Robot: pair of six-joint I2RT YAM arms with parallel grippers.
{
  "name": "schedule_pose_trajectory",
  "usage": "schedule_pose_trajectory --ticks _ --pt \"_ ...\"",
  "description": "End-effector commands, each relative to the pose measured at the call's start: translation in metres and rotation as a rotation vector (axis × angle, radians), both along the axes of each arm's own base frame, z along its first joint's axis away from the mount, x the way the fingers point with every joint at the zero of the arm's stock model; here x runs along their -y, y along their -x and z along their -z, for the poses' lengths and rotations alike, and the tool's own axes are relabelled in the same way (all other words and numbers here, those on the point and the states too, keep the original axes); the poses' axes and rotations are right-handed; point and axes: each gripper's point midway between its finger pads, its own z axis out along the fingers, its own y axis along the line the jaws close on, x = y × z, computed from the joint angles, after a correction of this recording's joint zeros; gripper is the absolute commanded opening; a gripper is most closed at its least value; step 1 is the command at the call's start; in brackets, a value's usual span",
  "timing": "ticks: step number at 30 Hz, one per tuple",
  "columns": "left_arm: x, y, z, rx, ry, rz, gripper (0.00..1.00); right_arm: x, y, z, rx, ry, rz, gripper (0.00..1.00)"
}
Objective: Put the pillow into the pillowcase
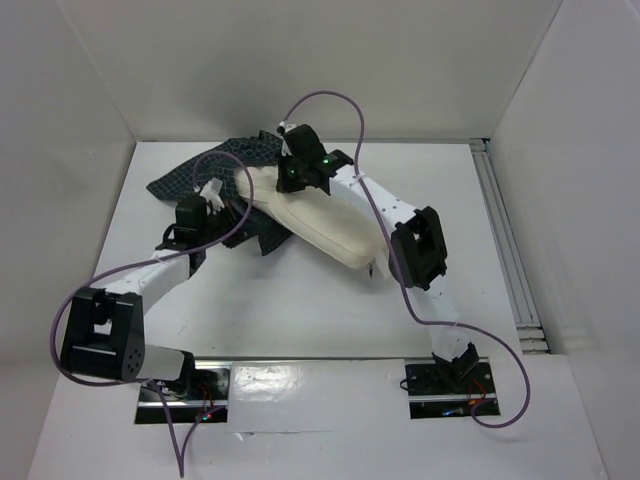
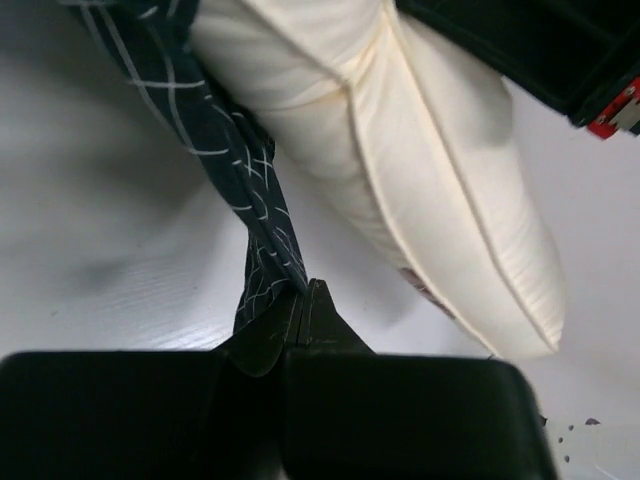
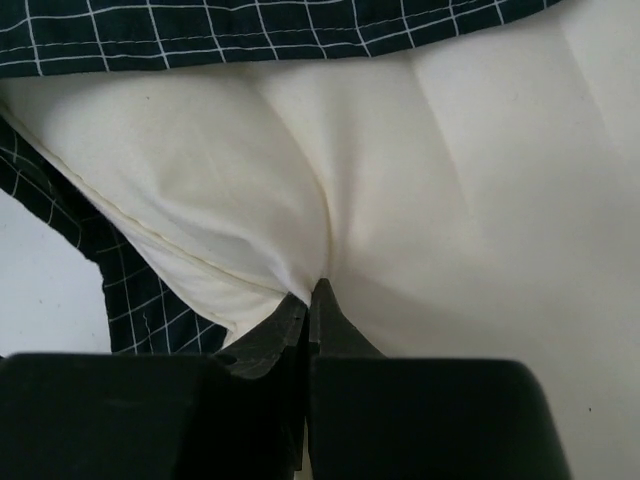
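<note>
Left gripper [image 2: 303, 300] is clamped on the pillowcase [image 2: 255, 210] edge. Right gripper [image 3: 312, 295] is pinching the pillow [image 3: 400, 180], which lies diagonally mid-tabletop [image 1: 290, 310], far end against the pillowcase. Near side's bare.

— What is seen around the white table [image 1: 300, 310]?
— Plain white walls [image 1: 300, 70] are set at nine, twelve and three o'clock. A metal rail [image 1: 505, 240] is fixed along the three o'clock edge; glare is reflected at six.
</note>
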Motion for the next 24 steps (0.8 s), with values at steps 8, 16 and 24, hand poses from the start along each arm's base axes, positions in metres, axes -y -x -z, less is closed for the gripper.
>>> schedule_pose_trajectory --ticks 8,16,24 --pt "-0.02 0.028 -0.022 -0.03 0.008 0.005 0.56 0.012 -0.014 -0.021 0.093 -0.058 0.067 0.0" --pt "-0.091 0.018 -0.021 -0.061 -0.083 -0.311 0.68 0.007 -0.01 -0.028 0.094 -0.102 0.051 0.0" --pt "-0.075 -0.016 0.023 -0.089 -0.134 -0.185 0.78 -0.001 -0.005 -0.037 0.095 -0.12 0.024 0.0"
